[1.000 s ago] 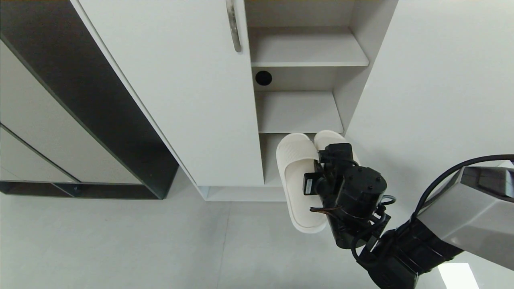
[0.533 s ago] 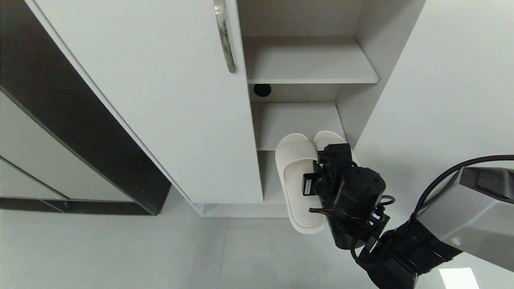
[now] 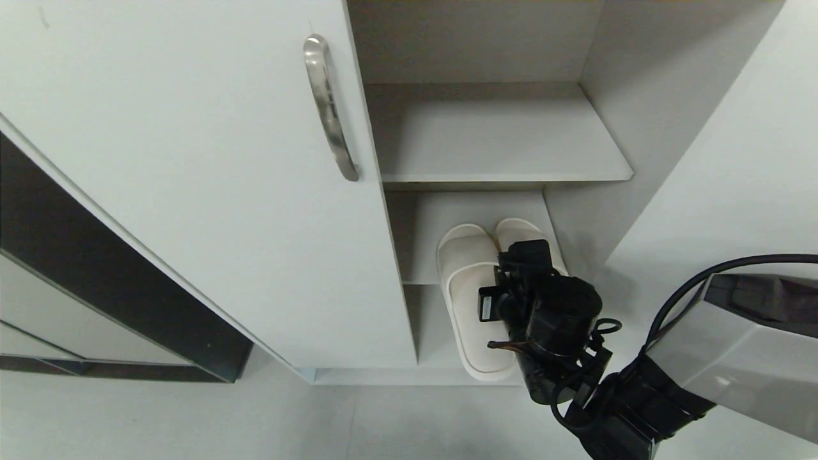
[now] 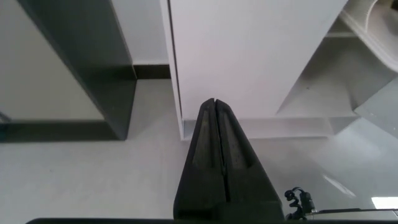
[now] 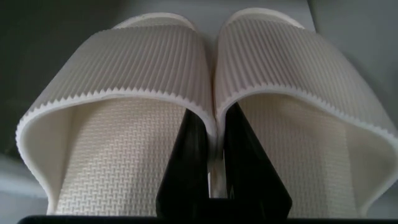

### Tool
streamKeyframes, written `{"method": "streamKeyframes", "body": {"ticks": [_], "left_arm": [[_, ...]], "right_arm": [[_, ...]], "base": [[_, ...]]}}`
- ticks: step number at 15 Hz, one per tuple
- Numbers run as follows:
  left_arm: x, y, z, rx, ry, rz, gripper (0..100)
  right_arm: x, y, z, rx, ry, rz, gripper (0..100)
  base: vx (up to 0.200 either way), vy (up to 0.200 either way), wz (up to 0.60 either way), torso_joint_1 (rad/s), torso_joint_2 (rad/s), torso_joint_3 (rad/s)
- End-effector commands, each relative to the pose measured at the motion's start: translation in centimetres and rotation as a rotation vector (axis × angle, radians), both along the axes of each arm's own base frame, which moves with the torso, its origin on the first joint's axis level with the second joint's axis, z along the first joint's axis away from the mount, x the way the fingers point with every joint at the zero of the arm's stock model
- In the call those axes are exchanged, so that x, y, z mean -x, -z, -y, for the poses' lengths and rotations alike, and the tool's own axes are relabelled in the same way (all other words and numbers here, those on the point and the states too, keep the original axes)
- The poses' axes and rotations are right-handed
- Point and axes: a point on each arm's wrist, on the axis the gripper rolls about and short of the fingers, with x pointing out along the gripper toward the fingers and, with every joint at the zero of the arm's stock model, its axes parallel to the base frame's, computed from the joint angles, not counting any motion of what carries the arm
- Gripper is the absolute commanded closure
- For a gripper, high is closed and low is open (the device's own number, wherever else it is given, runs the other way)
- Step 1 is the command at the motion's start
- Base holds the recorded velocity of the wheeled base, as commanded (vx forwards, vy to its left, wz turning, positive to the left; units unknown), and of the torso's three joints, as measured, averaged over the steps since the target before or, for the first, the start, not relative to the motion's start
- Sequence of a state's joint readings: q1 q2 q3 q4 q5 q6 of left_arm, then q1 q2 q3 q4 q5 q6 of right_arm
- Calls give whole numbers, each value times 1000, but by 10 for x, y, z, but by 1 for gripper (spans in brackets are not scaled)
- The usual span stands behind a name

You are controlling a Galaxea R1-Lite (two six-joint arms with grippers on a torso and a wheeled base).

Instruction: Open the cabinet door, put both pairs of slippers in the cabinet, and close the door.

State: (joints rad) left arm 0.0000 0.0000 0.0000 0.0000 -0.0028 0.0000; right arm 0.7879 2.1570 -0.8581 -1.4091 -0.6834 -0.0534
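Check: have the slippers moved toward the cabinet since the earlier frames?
Yes. The slippers, held by the right gripper, went inward: their toes, earlier level with the shelf edge, now lie past it.

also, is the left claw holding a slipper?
No, the left claw is shut flat with nothing in it; the slippers are pinched in the right claw.
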Motion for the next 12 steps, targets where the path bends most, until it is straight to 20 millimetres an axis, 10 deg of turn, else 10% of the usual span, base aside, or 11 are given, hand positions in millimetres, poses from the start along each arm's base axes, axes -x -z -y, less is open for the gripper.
{"method": "streamKeyframes", "body": {"ticks": [1, 12], "left_arm": [[0, 0, 0, 0, 0, -2, 100], [0, 0, 0, 0, -1, -2, 100]], "right_arm": [[-1, 5, -1, 9, 0, -8, 100], [-51, 13, -11, 4, 64, -10, 100]], "base": [[0, 0, 0, 0, 0, 0], [0, 0, 0, 0, 0, 0]]}}
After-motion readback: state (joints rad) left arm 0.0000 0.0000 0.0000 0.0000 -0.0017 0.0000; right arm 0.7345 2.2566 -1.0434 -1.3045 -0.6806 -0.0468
